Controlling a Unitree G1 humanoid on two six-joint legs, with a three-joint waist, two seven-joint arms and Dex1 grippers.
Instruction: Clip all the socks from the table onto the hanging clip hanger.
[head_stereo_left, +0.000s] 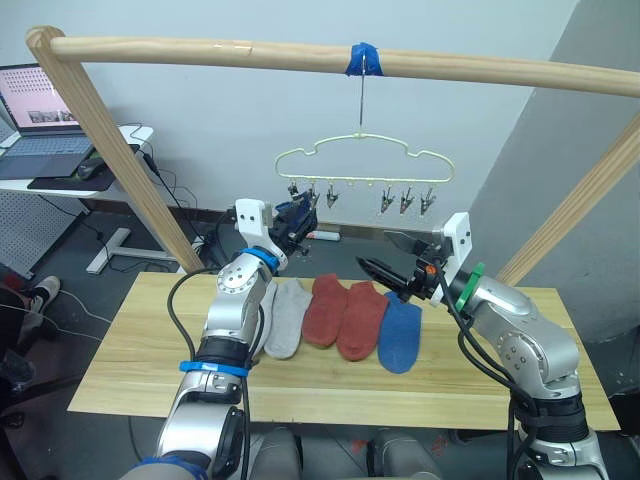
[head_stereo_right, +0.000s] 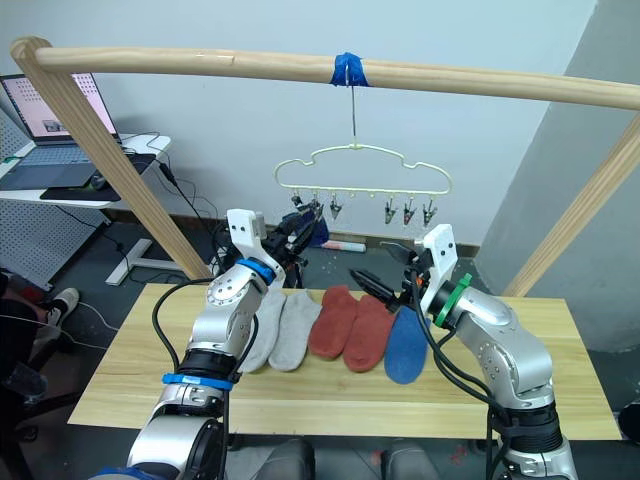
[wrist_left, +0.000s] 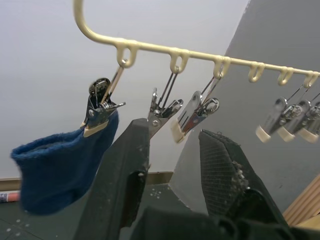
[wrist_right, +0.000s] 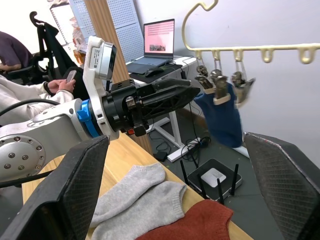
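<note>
Socks on the table (head_stereo_left: 140, 370) lie in a row, left to right: two light grey socks (head_stereo_left: 283, 318), two rust red socks (head_stereo_left: 344, 315), one blue sock (head_stereo_left: 401, 334); a second blue sock (wrist_left: 60, 167) hangs from the leftmost clip of the clip hanger (head_stereo_left: 365, 158). Left gripper (wrist_left: 172, 165) is raised just under the neighbouring clips, fingers parted and empty; right gripper (head_stereo_left: 392, 262) is held above the table's blue sock, fingers spread wide, grasping nothing.
</note>
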